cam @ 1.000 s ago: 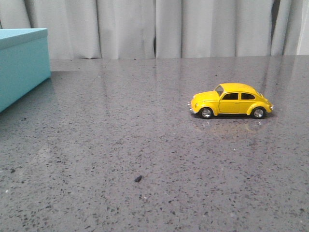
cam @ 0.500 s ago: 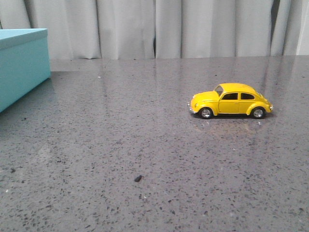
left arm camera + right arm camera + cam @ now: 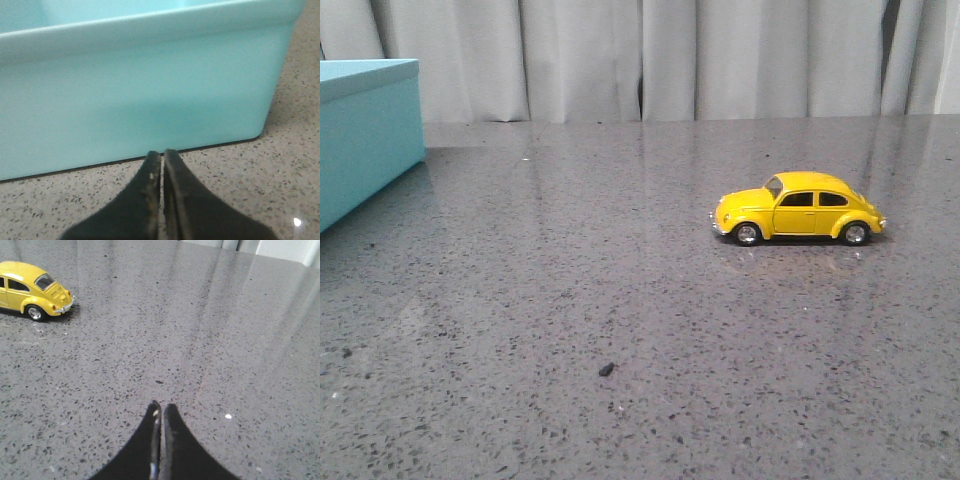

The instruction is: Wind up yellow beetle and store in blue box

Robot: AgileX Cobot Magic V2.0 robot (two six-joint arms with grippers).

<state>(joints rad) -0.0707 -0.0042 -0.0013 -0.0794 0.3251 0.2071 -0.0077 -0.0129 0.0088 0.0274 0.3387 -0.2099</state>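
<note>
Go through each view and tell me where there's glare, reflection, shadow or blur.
Front view: the glossy table mirrors the curtain folds as pale streaks; the yellow beetle is sharp with a faint reflection beneath. Left wrist view: the blue box looks soft, a thin dark shadow along its base, the fingers blurred. Right wrist view: pale streaks cross the table, fingers out of focus.

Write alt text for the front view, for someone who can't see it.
A small yellow beetle toy car stands side-on, right of center on a speckled gray table. The corner of a blue box shows at the far left, well apart from the car, with pale curtains behind.
</note>
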